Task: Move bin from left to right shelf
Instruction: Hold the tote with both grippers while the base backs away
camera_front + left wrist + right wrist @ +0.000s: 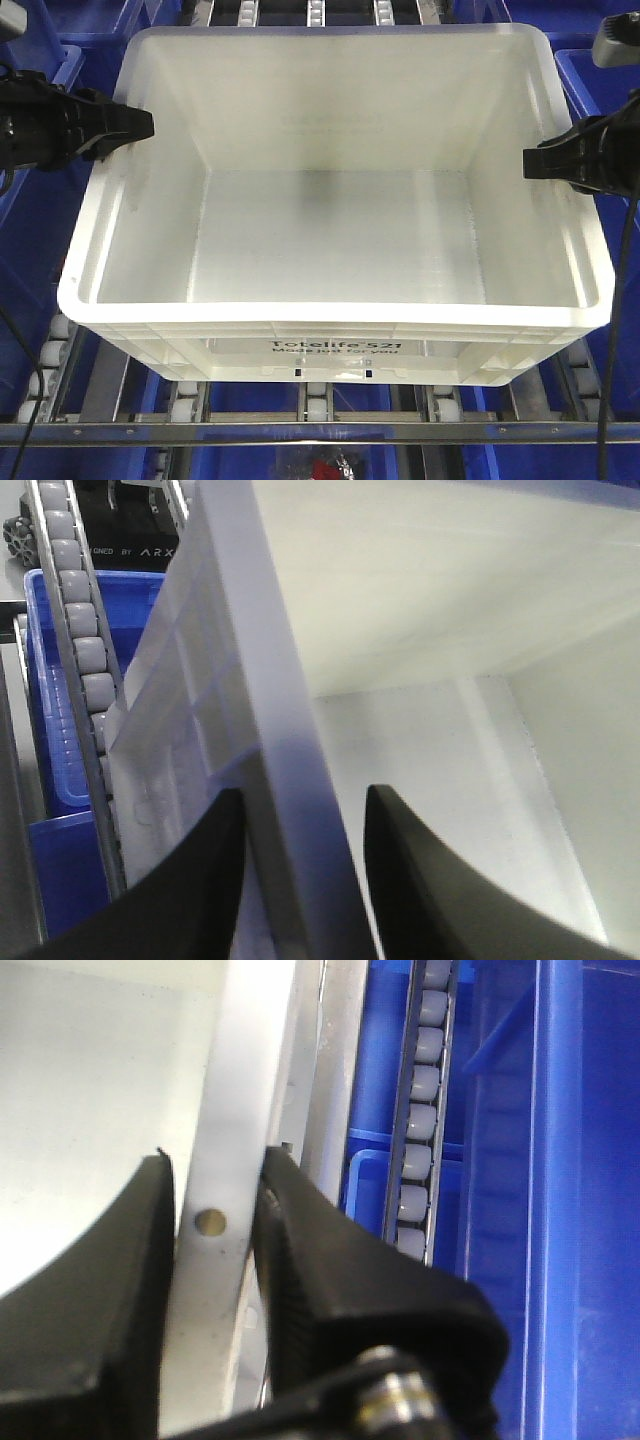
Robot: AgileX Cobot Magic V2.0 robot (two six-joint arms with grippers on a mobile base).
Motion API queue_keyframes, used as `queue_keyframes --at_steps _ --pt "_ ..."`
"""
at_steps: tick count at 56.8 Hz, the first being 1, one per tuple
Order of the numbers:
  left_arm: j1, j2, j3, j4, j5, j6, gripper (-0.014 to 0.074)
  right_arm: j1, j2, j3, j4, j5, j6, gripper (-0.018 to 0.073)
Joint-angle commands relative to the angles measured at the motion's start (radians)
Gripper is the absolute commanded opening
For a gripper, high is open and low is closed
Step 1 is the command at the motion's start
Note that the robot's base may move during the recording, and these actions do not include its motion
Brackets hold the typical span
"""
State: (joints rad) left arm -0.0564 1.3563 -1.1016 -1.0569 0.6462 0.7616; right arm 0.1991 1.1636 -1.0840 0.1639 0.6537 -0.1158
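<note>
Above roller rails (315, 398) between blue plastic bins (28, 235) hangs the large white rectangular plastic tote (330, 316), right gripper (530, 162) pinching its three-o'clock rim, left gripper (148, 122) straddling nine o'clock, clamp unclear, for a balanced lift.

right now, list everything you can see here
bin: one, white, empty, centre, held above the rollers
blue bins: several, blue, either side of and below the white one
rollers: many, pale grey, in rows under the bin
metal rail: one, silver, across the front edge
red item: one, red, bottom centre, too small to identify
left gripper: one, black, astride the bin's left rim
right gripper: one, black, clamped on the bin's right rim
</note>
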Motion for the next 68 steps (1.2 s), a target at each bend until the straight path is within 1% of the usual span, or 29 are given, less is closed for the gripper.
queue_keyframes --at_steps 1,68 --pt "-0.046 -0.048 -0.047 -0.179 0.216 0.013 -0.0003 0.031 -0.029 -0.045 0.18 -0.143 -0.033 -0.0004" --pt "-0.046 -0.048 -0.047 -0.179 0.216 0.013 -0.0003 0.031 -0.029 -0.045 0.18 -0.143 -0.033 -0.0004"
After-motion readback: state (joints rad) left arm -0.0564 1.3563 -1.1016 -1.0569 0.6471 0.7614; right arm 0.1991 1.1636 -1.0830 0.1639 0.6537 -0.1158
